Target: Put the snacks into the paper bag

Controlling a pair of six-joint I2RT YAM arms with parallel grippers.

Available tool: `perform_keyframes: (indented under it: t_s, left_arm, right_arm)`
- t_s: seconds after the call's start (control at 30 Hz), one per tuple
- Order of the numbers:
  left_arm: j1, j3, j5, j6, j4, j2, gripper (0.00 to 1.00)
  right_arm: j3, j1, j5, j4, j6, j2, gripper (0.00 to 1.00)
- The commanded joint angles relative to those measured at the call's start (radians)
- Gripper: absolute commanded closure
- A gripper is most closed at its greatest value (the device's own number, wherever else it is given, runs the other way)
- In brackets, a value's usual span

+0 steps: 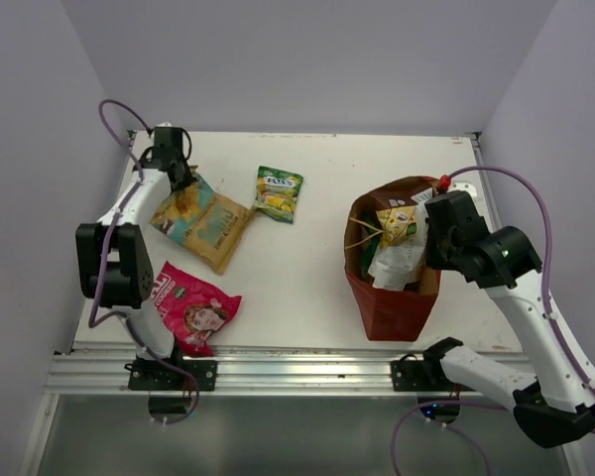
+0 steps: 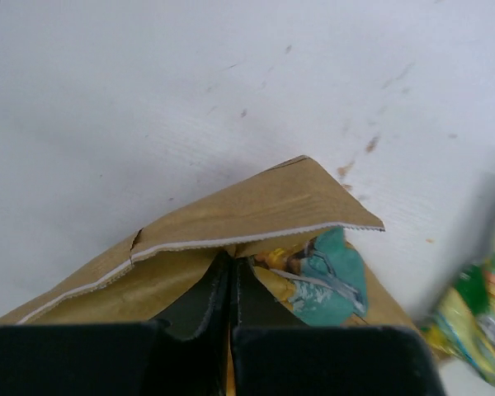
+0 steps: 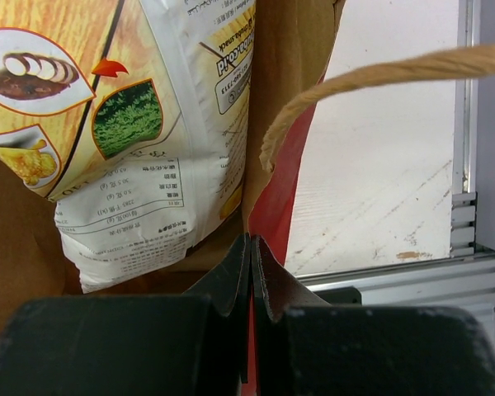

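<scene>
My left gripper (image 1: pixel 178 177) is shut on the far corner of the tan-and-teal packet (image 1: pixel 205 223), which is lifted off the table at that corner, at the table's left; in the left wrist view the jaws (image 2: pixel 231 266) pinch its tan sealed edge (image 2: pixel 264 206). The small green-yellow packet (image 1: pixel 278 192) lies mid-table and the pink-red packet (image 1: pixel 190 305) at the front left. The reddish-brown paper bag (image 1: pixel 389 307) stands open at the right with the white-and-brown packet (image 1: pixel 399 256) inside. My right gripper (image 1: pixel 434 236) is shut on the bag's right wall (image 3: pixel 285 198), beside that packet (image 3: pixel 148 124). The dark green packet is not clearly visible.
The bag's twisted handle (image 3: pixel 379 78) arcs over my right gripper. The metal rail (image 1: pixel 297 369) runs along the table's near edge. Walls close in at the left, back and right. The green-yellow packet also shows blurred in the left wrist view (image 2: pixel 478 322).
</scene>
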Motion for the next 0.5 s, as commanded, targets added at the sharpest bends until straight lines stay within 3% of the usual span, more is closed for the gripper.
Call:
perform_keyframes:
  t_s: [0.0,0.07,0.23,0.47]
  left_arm:
    - [-0.008,0.115,0.181,-0.024,0.006,-0.159,1.0]
    - [-0.036,0.153,0.235,-0.027,0.011,-0.224,1.0]
    - [-0.122,0.297,0.603,-0.088,0.081,-0.295,1.0]
    - [-0.356,0.547,0.815,-0.297,0.345,-0.25,1.0]
  right_arm:
    - [0.004,0.002,-0.016,0.042,-0.012,-0.009,1.0]
    - [0.003,0.002,-0.018,0.042,-0.009,-0.014,1.0]
    - [-0.002,0.002,-0.03,0.043,-0.002,-0.014,1.0]
    - [-0.003,0.001,-0.038,0.043,-0.006,-0.019,1.0]
